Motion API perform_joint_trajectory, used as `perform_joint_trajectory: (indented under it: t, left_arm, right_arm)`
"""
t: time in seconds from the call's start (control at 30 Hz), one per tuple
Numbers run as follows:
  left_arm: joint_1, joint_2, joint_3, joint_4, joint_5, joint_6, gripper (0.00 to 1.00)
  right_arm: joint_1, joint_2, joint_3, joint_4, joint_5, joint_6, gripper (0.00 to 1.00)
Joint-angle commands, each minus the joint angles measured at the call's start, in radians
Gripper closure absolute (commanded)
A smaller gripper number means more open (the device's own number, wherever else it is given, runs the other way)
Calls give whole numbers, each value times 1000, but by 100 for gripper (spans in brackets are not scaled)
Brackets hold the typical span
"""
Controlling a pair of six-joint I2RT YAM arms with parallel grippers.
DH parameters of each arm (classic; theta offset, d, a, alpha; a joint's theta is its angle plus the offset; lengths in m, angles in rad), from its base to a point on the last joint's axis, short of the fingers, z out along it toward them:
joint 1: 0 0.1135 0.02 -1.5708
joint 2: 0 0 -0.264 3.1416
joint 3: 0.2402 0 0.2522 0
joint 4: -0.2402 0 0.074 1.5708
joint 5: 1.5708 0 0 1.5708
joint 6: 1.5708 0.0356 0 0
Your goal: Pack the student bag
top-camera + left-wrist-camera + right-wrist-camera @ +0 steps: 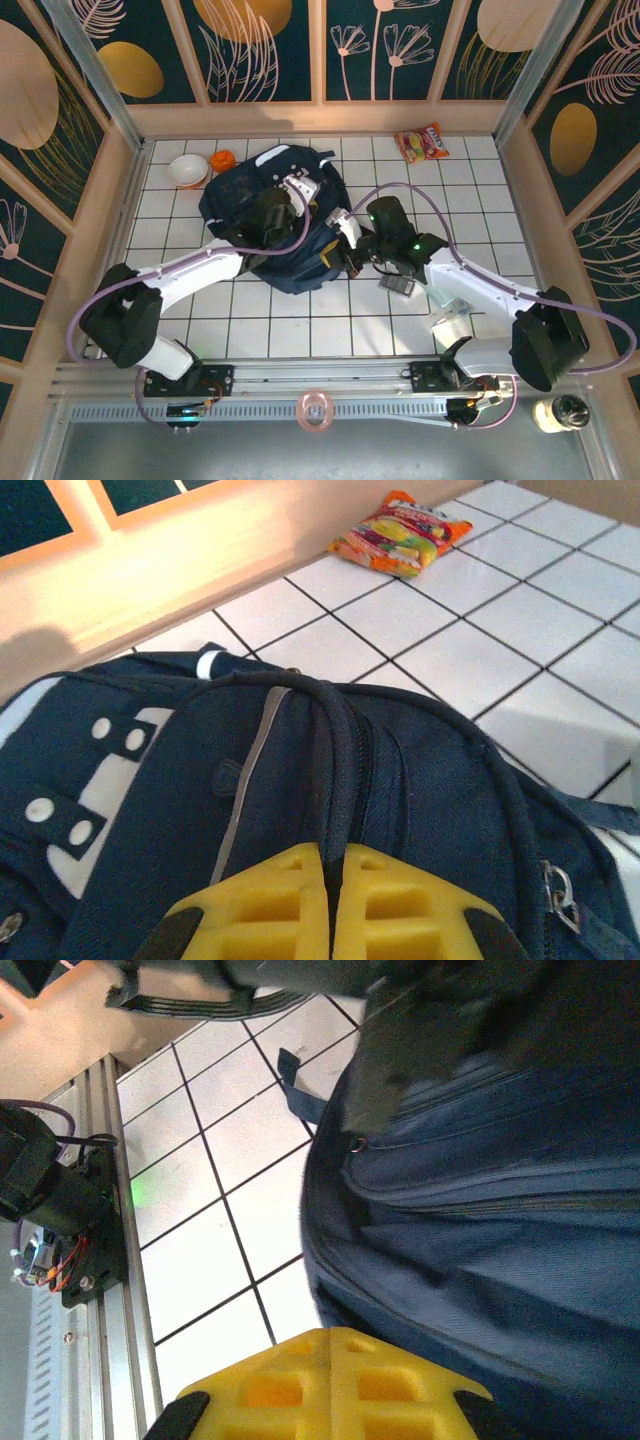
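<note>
The student bag (228,200), navy blue with a grey-white patch, lies mid-table. In the left wrist view the student bag (440,790) sits right under the camera. My left gripper (335,856) is shut on its dark piped edge (340,735), which runs out from between the yellow fingers. From above, the left gripper (303,190) sits over the bag's top. My right gripper (345,232) is at the bag's right edge. In the right wrist view the right gripper (331,1336) is shut, fingers pressed together with nothing between them, right beside the student bag (480,1230).
A colourful snack packet (421,144) lies at the back right, also near the wall in the left wrist view (400,532). A white bowl (188,170) and an orange item (223,159) sit back left. Small items (397,284) lie under the right arm. A tape roll (316,411) rests on the front rail.
</note>
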Motion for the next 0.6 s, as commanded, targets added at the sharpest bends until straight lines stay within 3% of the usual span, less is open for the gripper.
perform_joint_trajectory:
  t: [0.0, 0.07, 0.2, 0.23, 0.43, 0.57]
  left_arm:
    - [-4, 0, 61, 148, 1, -103, 100]
    - [-4, -13, 39, 153, 20, -85, 100]
    - [-4, -78, -29, 151, 50, -37, 100]
    - [-3, -93, -42, 155, 51, -39, 100]
    - [-4, -137, -61, 166, 98, -53, 100]
    - [-4, -143, -59, 168, 125, -64, 100]
  right_arm:
    - [6, -57, -34, 36, 65, 115, 100]
    - [-27, -103, -59, 47, 107, 130, 100]
    - [-137, -175, -110, 66, 132, 81, 61]
    - [-144, -182, -119, 71, 148, 43, 56]
    - [-177, -153, -161, 209, 127, -245, 42]
    - [-180, -69, -138, 287, 97, -285, 40]
